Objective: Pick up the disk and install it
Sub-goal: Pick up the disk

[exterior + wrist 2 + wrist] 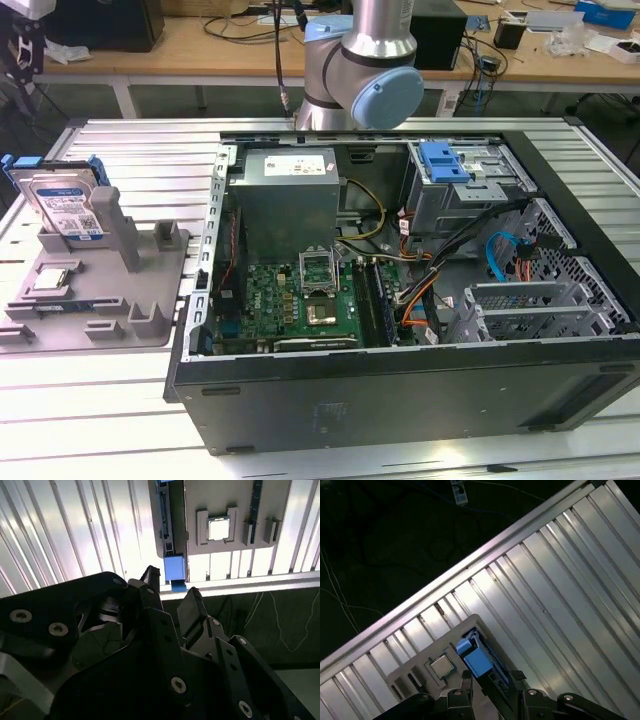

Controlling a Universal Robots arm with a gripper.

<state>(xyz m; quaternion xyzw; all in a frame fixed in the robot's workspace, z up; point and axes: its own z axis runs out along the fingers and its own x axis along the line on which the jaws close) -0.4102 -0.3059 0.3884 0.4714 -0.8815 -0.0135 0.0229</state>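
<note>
Tool [170, 587] hangs released and empty over the disk [477, 661]; come in off-centre and I'd probably tip it off its grey stand [150, 300].

I see disk [68, 205]: shiny silver metal, blue plastic frame, paper label. Holder [110, 300]: matt grey plastic. Table [140, 150]: ribbed glossy metal. Gripper [171, 585]: matt black.

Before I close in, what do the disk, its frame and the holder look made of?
The disk: silvery metal casing, dull sheen, with a paper-like label. Its frame: blue plastic, evenly coloured and matte. The holder: matte grey, probably plastic; moulded-looking blocks and slots.
</note>
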